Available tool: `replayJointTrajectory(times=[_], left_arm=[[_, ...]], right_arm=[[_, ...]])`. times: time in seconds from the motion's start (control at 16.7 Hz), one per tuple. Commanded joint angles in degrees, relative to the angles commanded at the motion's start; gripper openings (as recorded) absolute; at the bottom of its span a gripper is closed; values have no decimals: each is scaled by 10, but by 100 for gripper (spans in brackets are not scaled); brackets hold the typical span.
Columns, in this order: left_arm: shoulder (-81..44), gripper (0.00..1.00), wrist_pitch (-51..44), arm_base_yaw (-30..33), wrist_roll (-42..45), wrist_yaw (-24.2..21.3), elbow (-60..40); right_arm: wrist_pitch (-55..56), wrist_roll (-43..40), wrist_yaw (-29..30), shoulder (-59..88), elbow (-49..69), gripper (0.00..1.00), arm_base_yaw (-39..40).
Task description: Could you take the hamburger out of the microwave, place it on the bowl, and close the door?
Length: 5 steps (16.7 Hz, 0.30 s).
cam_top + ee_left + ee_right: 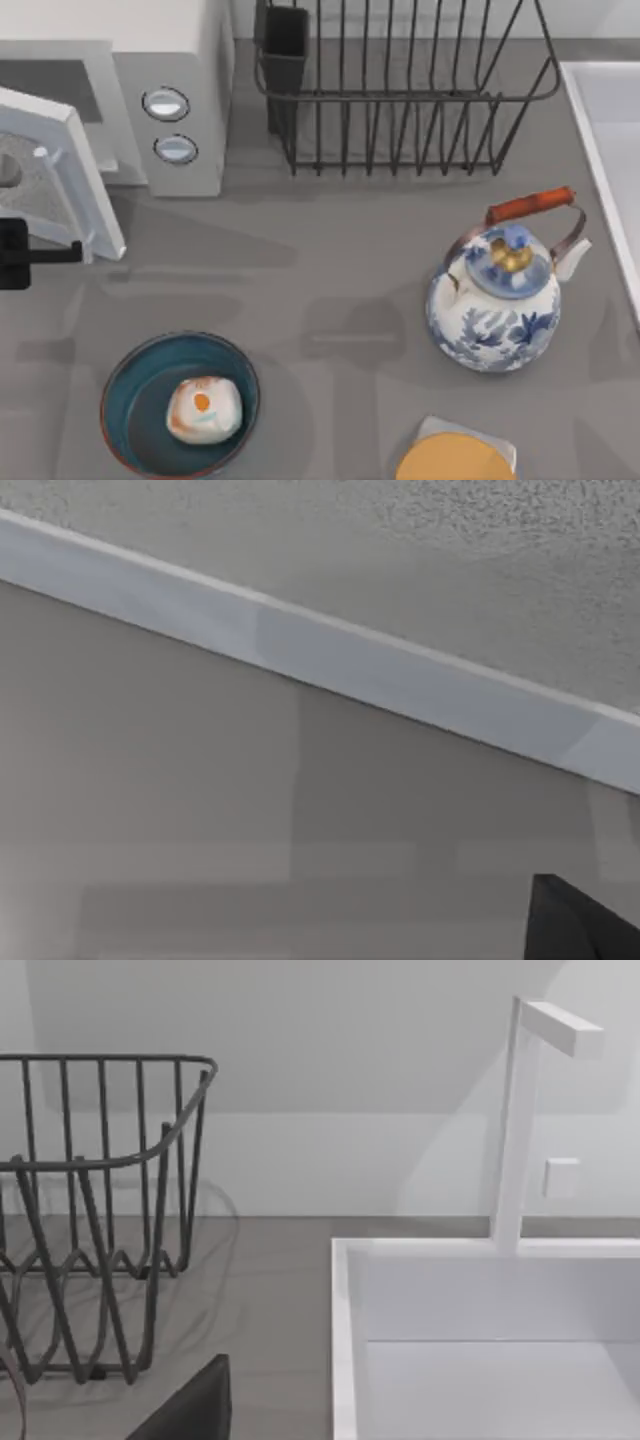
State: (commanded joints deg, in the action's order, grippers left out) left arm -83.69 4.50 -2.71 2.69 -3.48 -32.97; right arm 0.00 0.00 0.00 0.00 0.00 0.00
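- The light grey-white boxy microwave sits at the worktop's far left, its speckled-window door swung open.
- The left gripper sits just beside the door's outer face; whether its jaws are spread, I cannot tell.
- To shut it well, push near the free edge, steadily.
- The dark teal round bowl holds the small whitish-cream hamburger.

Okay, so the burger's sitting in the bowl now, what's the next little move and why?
Probably push the door toward the microwave with the left end effector. The hamburger already lies in the bowl, the door stands swung open, and the dark end effector sits at the top view's left edge, right beside the door's outer face.
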Motion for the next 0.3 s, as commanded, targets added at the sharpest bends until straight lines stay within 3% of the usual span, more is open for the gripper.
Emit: replayJointTrajectory(times=[0.3], left_arm=[[-62,0,30,6,-3,4,-41]], right_arm=[[0,0,0,0,0,100,0]])
